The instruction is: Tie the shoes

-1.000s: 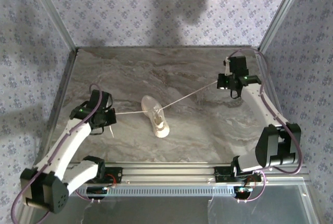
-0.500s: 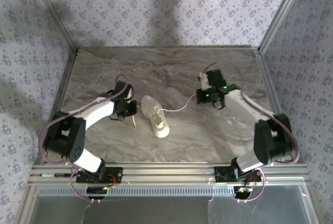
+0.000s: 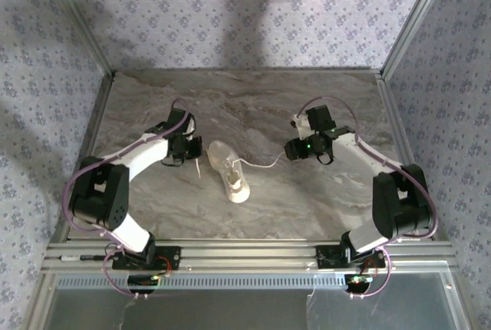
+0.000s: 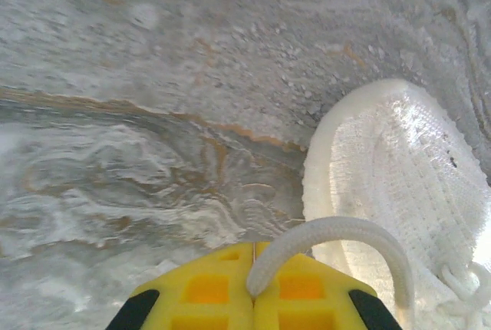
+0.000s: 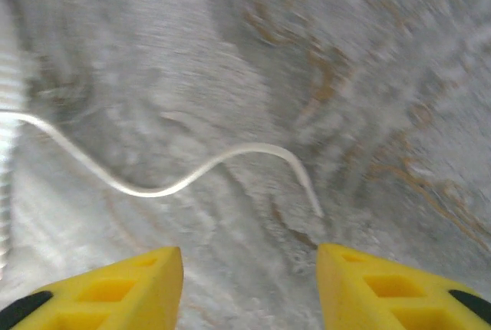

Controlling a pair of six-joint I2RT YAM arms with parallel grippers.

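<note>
From my console, the marble-patterned table (image 3: 322,207) is the biggest thing in shot, and the sneaker (image 3: 229,170) lies slanted on it, roughly mid-table; I'm placing everything else off that sneaker.

The left arm (image 3: 138,157) folds in from the sneaker's left side. The right arm (image 3: 368,161) folds in from its right, ending a little farther from the shoe than the left one does.

On the left wrist camera the sneaker (image 4: 399,169) shows as cream knit fabric with a pale rim, sitting at the right of that view, very near the fingers.

The left gripper (image 3: 192,148) is just beside the sneaker's left flank. On its own camera that left gripper (image 4: 253,268) has its yellow fingers (image 4: 203,288) pressed together, pinching the left lace (image 4: 337,230), which arches out from between them and curves over to the sneaker. From above, the loose end of that left lace (image 3: 198,169) hangs down beside the shoe.

The right gripper (image 3: 294,148) sits to the sneaker's right, apart from it. On its own camera the right gripper (image 5: 249,268) has its fingers (image 5: 115,284) spread, with nothing between them.

The right lace (image 3: 265,163) runs from the sneaker toward that gripper. It lies slack on the table in a soft wave (image 5: 192,176), and its tip ends near the right-hand finger without touching it.
</note>
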